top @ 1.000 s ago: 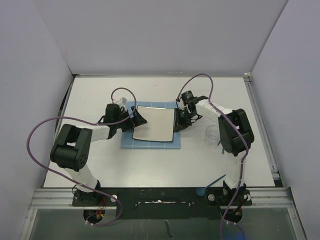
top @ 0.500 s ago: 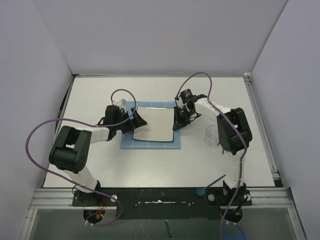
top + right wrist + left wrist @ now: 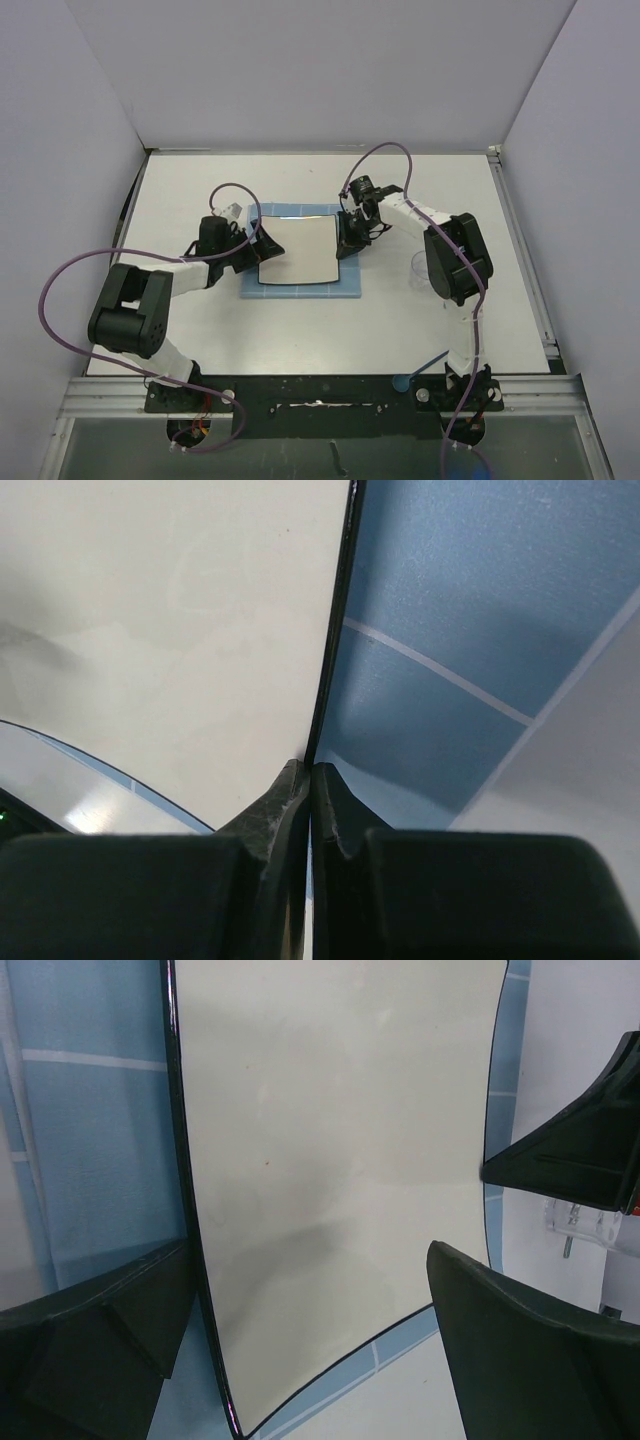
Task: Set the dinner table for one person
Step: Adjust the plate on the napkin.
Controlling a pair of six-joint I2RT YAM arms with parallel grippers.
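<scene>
A square white plate with a dark rim (image 3: 297, 250) lies on the blue grid placemat (image 3: 300, 292) in the middle of the white dinner table (image 3: 200, 330). My right gripper (image 3: 343, 240) is shut on the plate's right rim; in the right wrist view its jaws (image 3: 310, 768) pinch the dark edge between the plate (image 3: 170, 610) and the placemat (image 3: 460, 600). My left gripper (image 3: 262, 245) stands open at the plate's left side. In the left wrist view its fingers (image 3: 310, 1260) straddle a corner of the plate (image 3: 330, 1160) without touching it.
A clear glass (image 3: 425, 268) stands on the table right of the placemat, close to the right arm's elbow. A blue spoon (image 3: 418, 372) lies at the near edge by the right arm's base. White walls enclose the table on three sides.
The right gripper has dragged the plate leftward over the placemat. The left gripper has backed off to the left, staying open.
</scene>
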